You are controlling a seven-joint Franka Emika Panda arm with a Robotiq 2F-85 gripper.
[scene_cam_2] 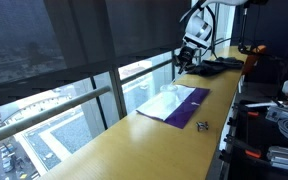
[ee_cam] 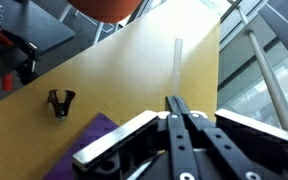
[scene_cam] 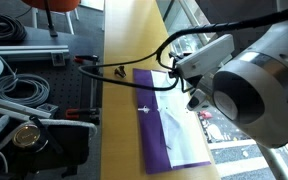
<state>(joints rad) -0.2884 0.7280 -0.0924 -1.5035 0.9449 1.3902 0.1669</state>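
My gripper [ee_cam: 174, 101] is shut with a thin clear stick between its fingers, the two black fingers pressed together. It hangs above a long wooden counter [ee_cam: 124, 70] by the window. In the wrist view a small black staple remover [ee_cam: 61, 101] lies on the wood to the left of the fingertips. A corner of a purple cloth [ee_cam: 96, 136] shows just below the staple remover. The thin clear stick [ee_cam: 177, 62] juts out ahead of the fingertips. In both exterior views the purple cloth [scene_cam: 162, 120] [scene_cam_2: 174, 103] carries a clear sheet [scene_cam: 181, 126], and the gripper [scene_cam_2: 184, 58] hovers past the cloth's far end.
A black cable hangs from the arm over the counter near the cloth. Beside the counter stand coiled hoses [scene_cam: 24, 92], red-handled clamps [scene_cam: 82, 122] and an orange chair [scene_cam: 56, 6]. Window glass and a rail [scene_cam_2: 74, 95] run along the counter's other edge.
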